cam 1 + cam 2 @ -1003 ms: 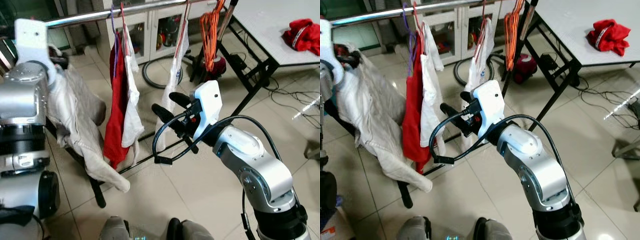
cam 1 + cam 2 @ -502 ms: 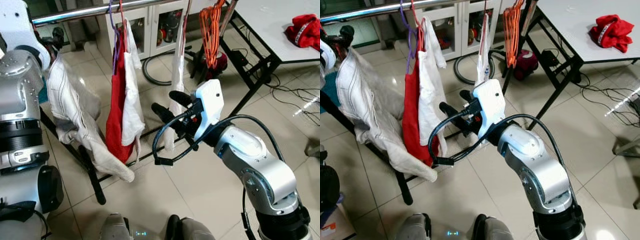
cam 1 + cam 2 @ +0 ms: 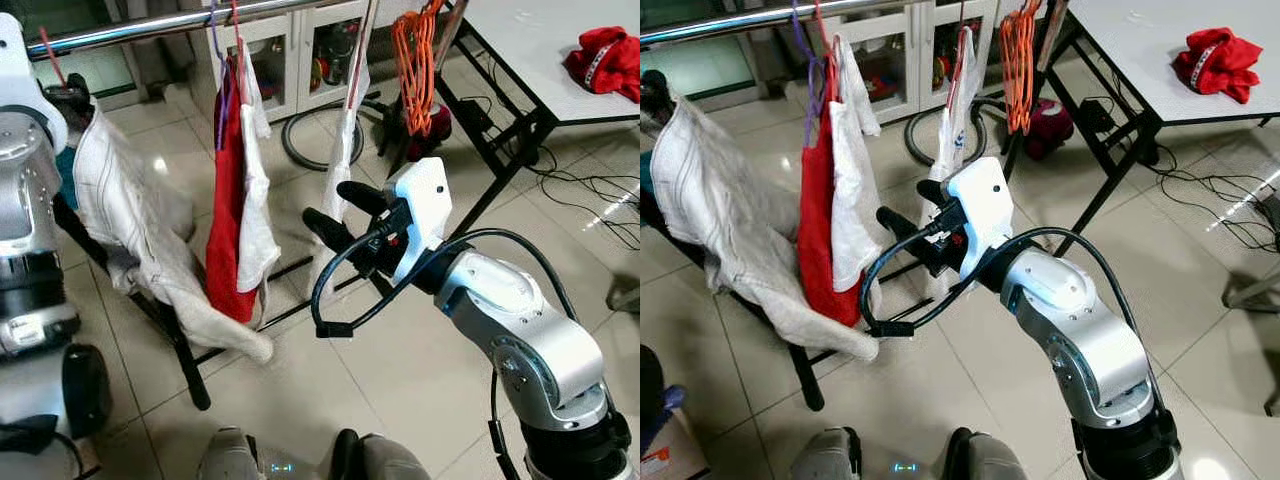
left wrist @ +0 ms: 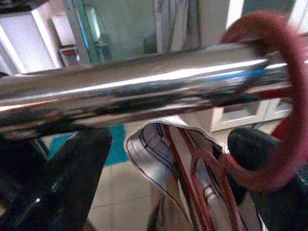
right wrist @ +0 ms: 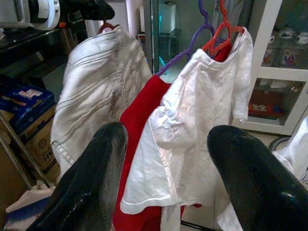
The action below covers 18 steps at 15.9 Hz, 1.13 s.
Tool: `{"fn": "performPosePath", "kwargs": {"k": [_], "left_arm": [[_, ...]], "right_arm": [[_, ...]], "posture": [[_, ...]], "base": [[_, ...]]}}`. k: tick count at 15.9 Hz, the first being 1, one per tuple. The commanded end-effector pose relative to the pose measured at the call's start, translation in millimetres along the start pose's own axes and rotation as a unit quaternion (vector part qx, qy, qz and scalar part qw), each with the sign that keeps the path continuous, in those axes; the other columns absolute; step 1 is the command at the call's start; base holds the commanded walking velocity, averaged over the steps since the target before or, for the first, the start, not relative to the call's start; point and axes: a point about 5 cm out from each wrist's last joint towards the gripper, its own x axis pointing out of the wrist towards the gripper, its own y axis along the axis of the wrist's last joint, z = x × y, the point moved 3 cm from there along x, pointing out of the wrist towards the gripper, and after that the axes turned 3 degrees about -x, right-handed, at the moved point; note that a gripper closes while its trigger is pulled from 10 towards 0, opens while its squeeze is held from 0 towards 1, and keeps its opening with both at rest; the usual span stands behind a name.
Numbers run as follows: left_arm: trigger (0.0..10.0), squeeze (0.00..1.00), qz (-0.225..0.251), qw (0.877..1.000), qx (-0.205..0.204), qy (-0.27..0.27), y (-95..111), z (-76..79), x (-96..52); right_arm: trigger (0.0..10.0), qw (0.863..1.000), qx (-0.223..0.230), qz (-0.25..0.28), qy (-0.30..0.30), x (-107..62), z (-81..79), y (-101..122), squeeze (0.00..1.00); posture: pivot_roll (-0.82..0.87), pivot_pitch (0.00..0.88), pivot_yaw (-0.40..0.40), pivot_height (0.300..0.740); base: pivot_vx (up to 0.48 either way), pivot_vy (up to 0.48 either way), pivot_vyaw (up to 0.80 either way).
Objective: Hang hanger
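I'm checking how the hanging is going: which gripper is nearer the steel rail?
Left. The left gripper is right under the steel rail, with the red hanger hook curling over it. The right gripper is open and empty, lower, facing the hung clothes.

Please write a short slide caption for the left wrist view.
Red hanger hook looped over the steel rail, striped white garment hanging below.
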Motion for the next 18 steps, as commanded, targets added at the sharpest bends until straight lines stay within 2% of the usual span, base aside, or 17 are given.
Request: {"fn": "performPosePath", "kwargs": {"k": [1, 3, 6, 10, 13, 14, 16, 18], "left_arm": [[10.0, 0.0, -0.007, 1.0, -0.008, -0.011, 0, 5.9, -7.0], [10.0, 0.0, -0.025, 0.999, -0.017, -0.017, -7, 11.0, -13.7], [10.0, 0.0, -0.044, 0.999, 0.004, 0.005, -16, 6.0, -26.5], [10.0, 0.0, -0.037, 0.999, 0.024, 0.027, -7, -4.4, -34.2], [10.0, 0.0, -0.034, 0.999, -0.005, 0.013, -1, -7.4, -34.8], [10.0, 0.0, -0.052, 0.998, -0.034, -0.019, -5, 1.0, -34.7], [10.0, 0.0, -0.054, 0.996, -0.051, -0.043, -3, 9.3, -34.5], [10.0, 0.0, -0.042, 0.996, -0.049, -0.054, 2, 12.1, -33.7]], "right_arm": [[10.0, 1.0, -0.008, 0.004, 0.006, -1.7, -1.4, 6, 0.0], [10.0, 1.0, -0.009, 0.002, 0.004, -2.4, -1.3, 6, 0.0], [10.0, 1.0, -0.012, -0.002, 0.006, -3.0, -2.2, 5, 0.0], [10.0, 1.0, -0.012, -0.01, 0.02, -3.0, -3.3, 5, 0.0], [10.0, 0.999, -0.013, -0.009, 0.029, -1.3, -5.1, 8, 0.0], [10.0, 0.999, -0.011, -0.009, 0.029, -1.1, -5.7, 8, 0.0], [10.0, 0.999, -0.01, -0.01, 0.028, -1.6, -6.4, 8, 0.0], [10.0, 1.0, -0.008, -0.01, 0.027, -2.2, -6.8, 7, 0.0]], "posture": [[0.11, 0.148, -0.076, 0.74], [0.11, 0.151, -0.074, 0.74], [0.11, 0.153, -0.076, 0.74], [0.12, 0.163, -0.1, 0.74], [0.13, 0.177, -0.098, 0.74], [0.13, 0.18, -0.094, 0.74], [0.13, 0.181, -0.09, 0.74], [0.13, 0.181, -0.084, 0.74]], "base": [[0.0, 0.0, 0.0], [0.0, 0.0, 0.0], [0.0, 0.0, 0.0], [0.0, 0.0, 0.0], [0.0, 0.0, 0.0], [0.0, 0.0, 0.0], [0.0, 0.0, 0.0], [0.0, 0.0, 0.0]]}}
